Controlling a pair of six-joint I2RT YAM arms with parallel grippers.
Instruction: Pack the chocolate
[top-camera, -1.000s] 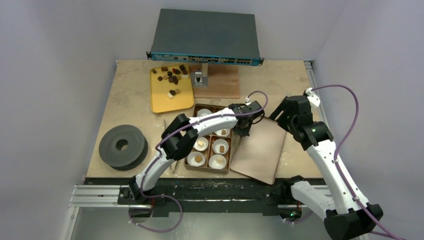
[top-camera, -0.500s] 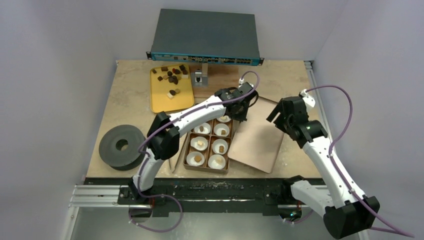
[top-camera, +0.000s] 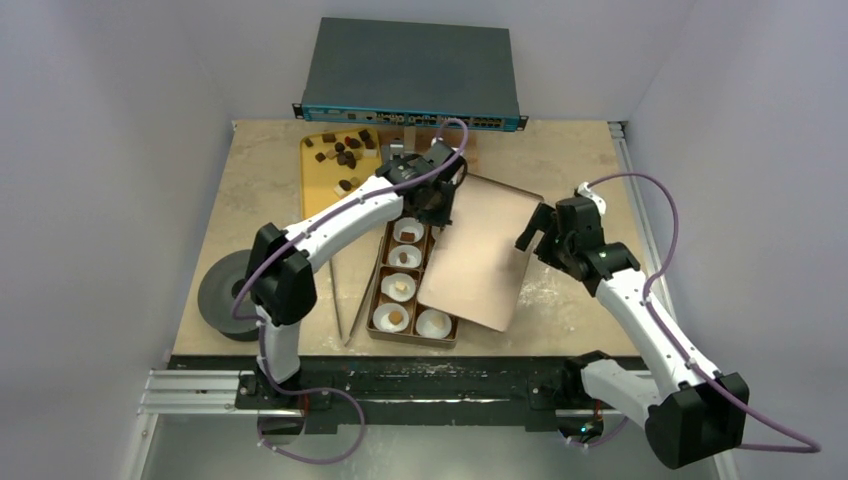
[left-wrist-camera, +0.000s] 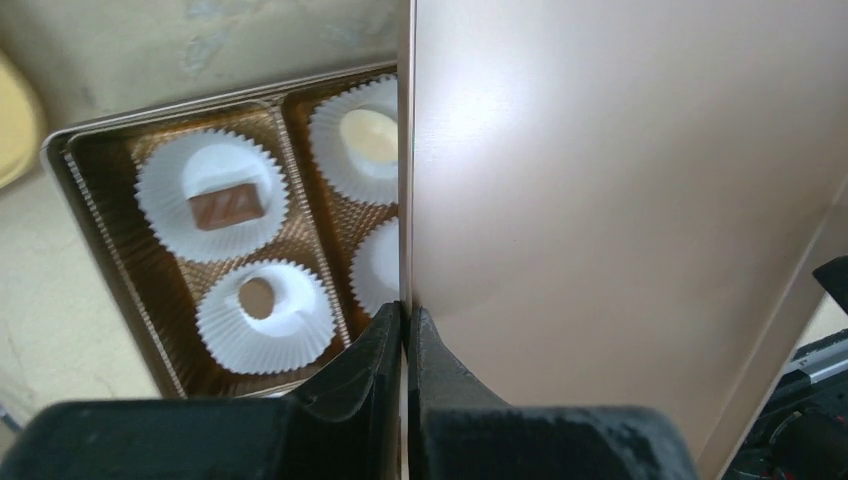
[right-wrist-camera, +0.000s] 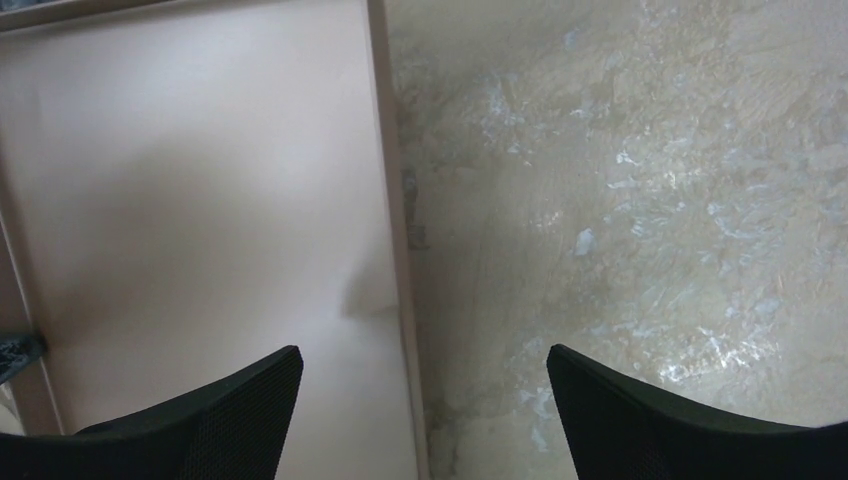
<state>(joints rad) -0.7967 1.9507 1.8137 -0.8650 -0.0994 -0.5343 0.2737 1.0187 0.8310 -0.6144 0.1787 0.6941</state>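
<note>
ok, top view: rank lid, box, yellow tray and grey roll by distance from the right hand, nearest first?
1. Lid, immediately left of the right hand.
2. Box, further left, partly covered by the lid.
3. Yellow tray, back left of the table.
4. Grey roll, near-left edge.

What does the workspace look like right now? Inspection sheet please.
Surface: beige table, mottled.
Job's things: chocolate loose on yellow tray; more in paper cups inside box; lid covers the box's right column.
Clutter: grey foam ring, tweezers, network switch.
Tools: left tool shut on lid edge; right tool open over lid's right edge.
Cables: purple cables loop off both arms.
Surroundings: plain walls; nothing else seen.
</note>
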